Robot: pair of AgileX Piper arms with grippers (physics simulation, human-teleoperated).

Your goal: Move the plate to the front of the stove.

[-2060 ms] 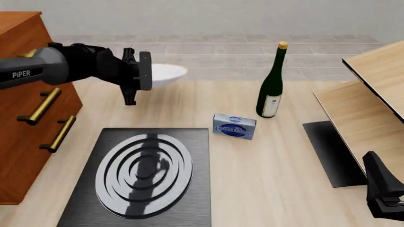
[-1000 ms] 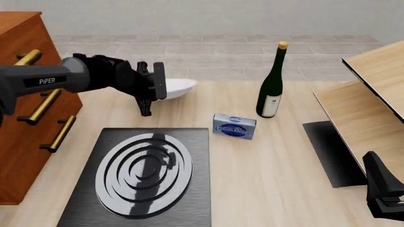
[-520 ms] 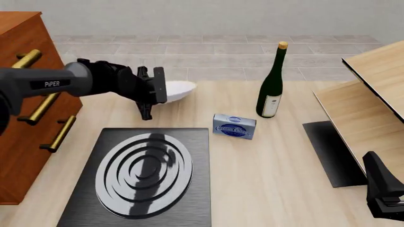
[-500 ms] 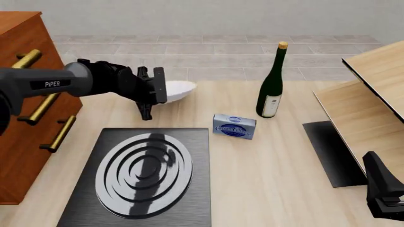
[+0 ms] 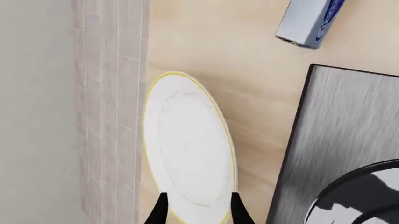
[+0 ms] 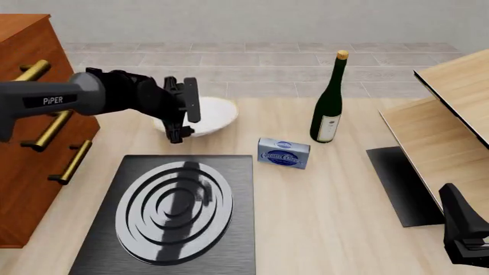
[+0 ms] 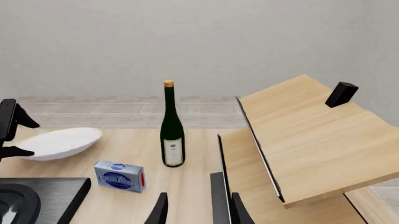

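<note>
The fingers [image 5: 160,211] of the left gripper [image 6: 182,110] are standing open at the near rim of the plate [image 6: 206,114], in the upper left of the front view. The plate is lying almost flat on the table, so it is judged to be resting rather than gripped and lifted. It is sitting beyond the far edge of the stove [image 6: 172,212], which is occupying the lower left of that frame.

Step in hand: gripping the plate. The front of the stove is not yet reached. The next move is judged to call for carrying the plate over or around the stove to the table strip nearest the camera, keeping it clear of the drawer cabinet [image 6: 34,132] at the left edge, then lowering it flat before releasing.

The right gripper [image 6: 464,229] is idling at the lower right of the front view; its fingers are standing apart, holding nothing.

The surface is a pale wooden table [image 6: 321,206]. It is also bearing a blue box [image 6: 284,152], a green wine bottle [image 6: 329,100] and a wooden shelf unit [image 6: 447,120] at right. A tiled floor and a plain grey wall are lying beyond.
</note>
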